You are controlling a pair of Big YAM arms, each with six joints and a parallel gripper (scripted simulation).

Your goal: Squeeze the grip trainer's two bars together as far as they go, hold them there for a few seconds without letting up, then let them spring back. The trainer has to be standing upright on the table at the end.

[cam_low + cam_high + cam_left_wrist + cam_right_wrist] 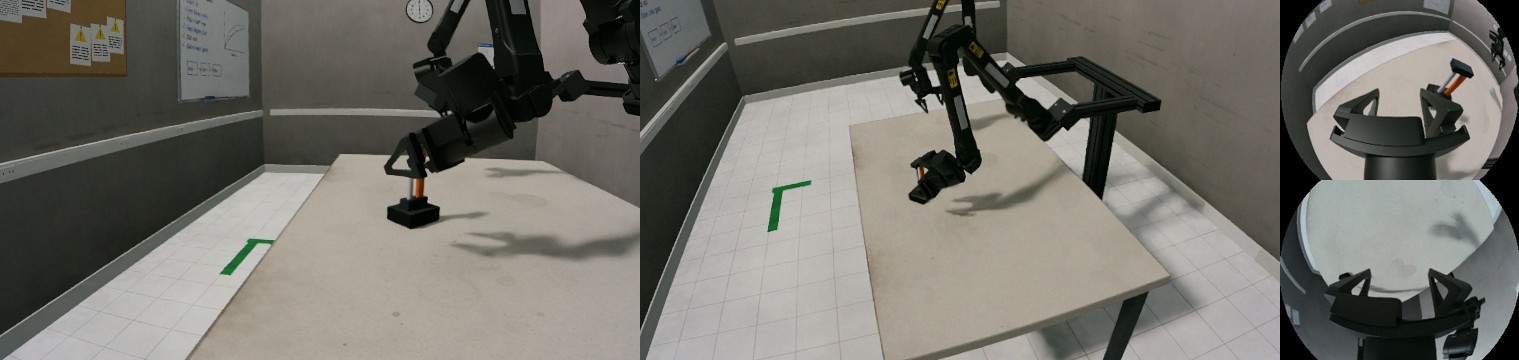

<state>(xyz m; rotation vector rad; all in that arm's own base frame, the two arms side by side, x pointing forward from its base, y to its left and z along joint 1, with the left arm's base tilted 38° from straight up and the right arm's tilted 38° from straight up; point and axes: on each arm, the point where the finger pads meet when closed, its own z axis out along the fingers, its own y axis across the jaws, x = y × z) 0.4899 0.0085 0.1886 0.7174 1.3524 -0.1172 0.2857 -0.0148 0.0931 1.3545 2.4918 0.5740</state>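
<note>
The grip trainer [413,214] [1455,85] stands upright on the table, with a black base, a grey bar and an orange bar. The bars stand slightly apart. In the exterior view my left gripper hides its top; in the top view only a little orange shows past the fingers. My left gripper [914,181] [1399,91] is partly open and empty, tilted down at the height of the trainer's upper part. In the left wrist view the trainer is outside the finger gap, beyond the right-hand finger. My right gripper [934,106] [1399,271] is open and empty, high over the far end.
The table [1000,280] [350,280] has its long edge to the left of the trainer in the exterior view. The black mounting frame [1102,150] stands along the opposite side. The left arm reaches over the table from that frame.
</note>
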